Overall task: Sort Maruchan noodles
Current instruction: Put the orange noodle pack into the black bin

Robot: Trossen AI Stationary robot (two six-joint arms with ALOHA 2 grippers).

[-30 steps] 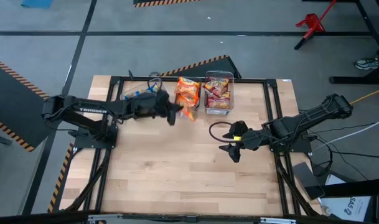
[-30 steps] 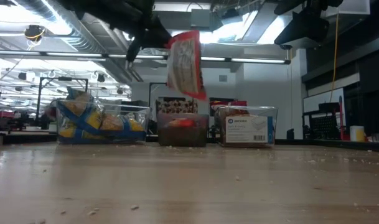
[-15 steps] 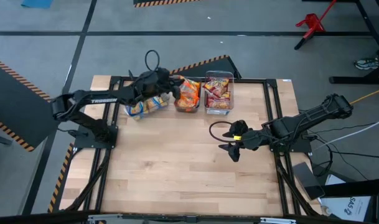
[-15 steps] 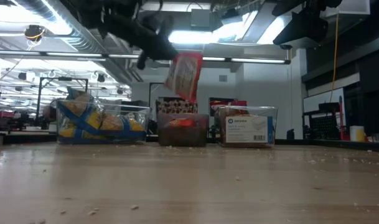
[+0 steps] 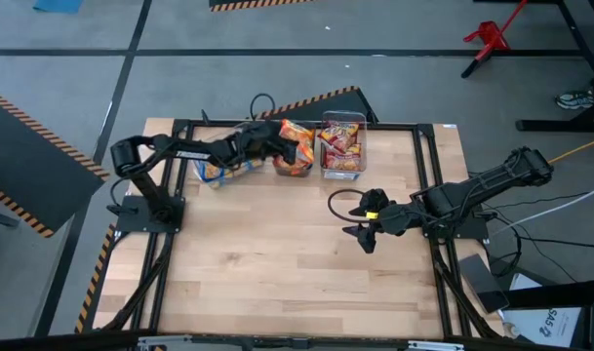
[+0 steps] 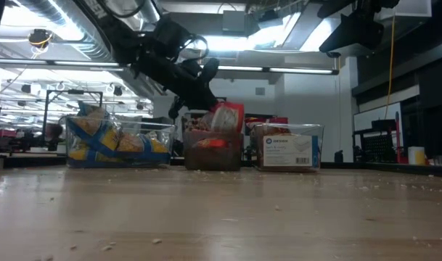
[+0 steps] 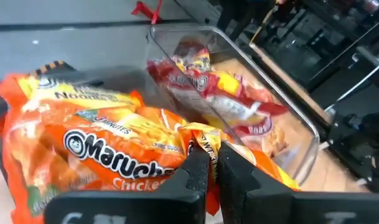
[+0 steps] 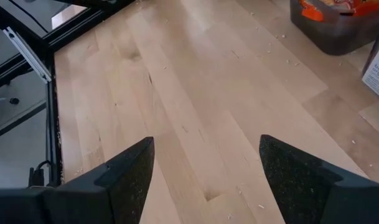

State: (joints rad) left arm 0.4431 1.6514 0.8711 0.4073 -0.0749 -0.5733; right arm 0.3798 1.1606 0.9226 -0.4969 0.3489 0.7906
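Three clear bins stand along the table's far edge. The left bin (image 5: 221,168) holds blue-and-yellow packets, the middle bin (image 5: 293,168) orange ones, the right bin (image 5: 343,148) red-and-silver ones. My left gripper (image 5: 298,152) reaches over the middle bin, shut on an orange Maruchan packet (image 6: 226,117) whose lower part sits inside the bin's rim. Other orange packets (image 7: 83,149) lie in the bin beneath it. My right gripper (image 5: 363,234) hovers open over bare wood at the table's right, touching nothing. My left gripper pinches the orange packet by its crimped end edge (image 7: 205,138) between its two fingers (image 7: 196,174). It comes slanting down from the table's left. The packet hangs tilted below and beyond the fingers, its lower part resting among the orange packets in the middle bin.
The black table frame (image 5: 277,125) runs close behind the bins. The red-and-silver bin (image 7: 264,106) stands right beside the held packet. Crumbs dot the wood (image 6: 221,217). Open tabletop (image 5: 277,253) spreads between the bins and the near edge.
My left gripper has swung toward the far edge, then right and down, carrying the orange packet. The packet hung high above the table in front of the bins a second ago; it now sits tilted with its lower part in the middle bin. The gripper stays shut.
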